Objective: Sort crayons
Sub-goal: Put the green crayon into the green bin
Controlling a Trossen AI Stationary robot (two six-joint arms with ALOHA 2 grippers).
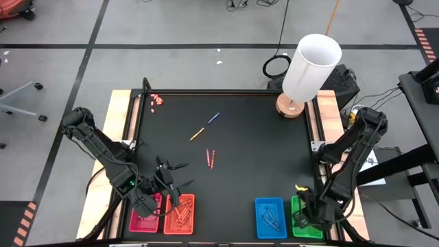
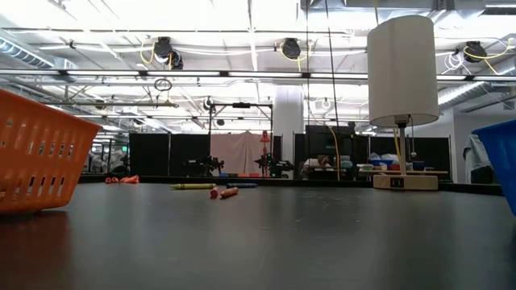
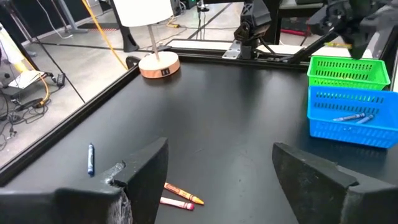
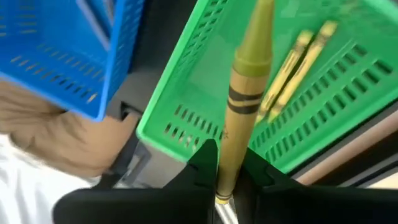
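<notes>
Black bench bearing loose crayons, a lamp, pink bits, and pink, orange, blue, green trays

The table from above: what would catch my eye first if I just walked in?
Probably the tall white lamp at the table's far right corner, towering over everything else. Next, the four coloured trays along the near edge: pink and orange under the open left gripper, blue and green by the right gripper, which pinches a yellow crayon over the green tray. A few loose crayons lie mid-table.
</notes>
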